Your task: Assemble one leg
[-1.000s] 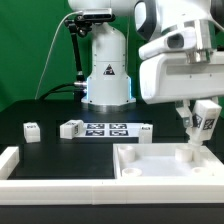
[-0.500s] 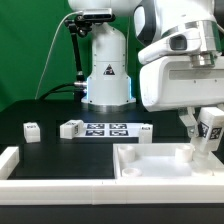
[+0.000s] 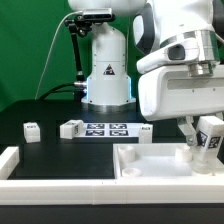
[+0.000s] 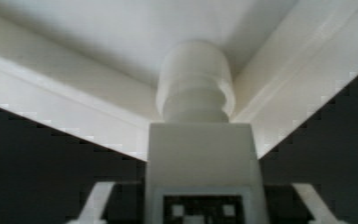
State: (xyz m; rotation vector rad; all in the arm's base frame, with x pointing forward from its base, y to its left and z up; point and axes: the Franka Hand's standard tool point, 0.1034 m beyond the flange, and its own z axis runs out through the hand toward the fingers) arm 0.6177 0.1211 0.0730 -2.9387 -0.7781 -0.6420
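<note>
My gripper [image 3: 206,141] is shut on the leg [image 3: 208,138], a chunky white piece with a black-and-white tag on its face. It holds the leg tilted over the near right corner of the large white tray-like part [image 3: 160,170]. The leg's lower end is at or just above the tray's floor near that corner. In the wrist view the leg [image 4: 201,110] runs from between the gripper [image 4: 202,205] fingers toward the tray's inner corner [image 4: 247,60]. I cannot tell whether the leg touches the tray.
Three more small tagged white pieces [image 3: 32,130] [image 3: 72,128] [image 3: 145,130] lie on the black table beside the marker board [image 3: 106,128]. A white raised wall [image 3: 40,184] runs along the front edge. The robot base [image 3: 105,70] stands at the back.
The gripper has carried the leg toward the exterior view's right and slightly lower, closer to the tray's near right corner. The other pieces have not moved.
</note>
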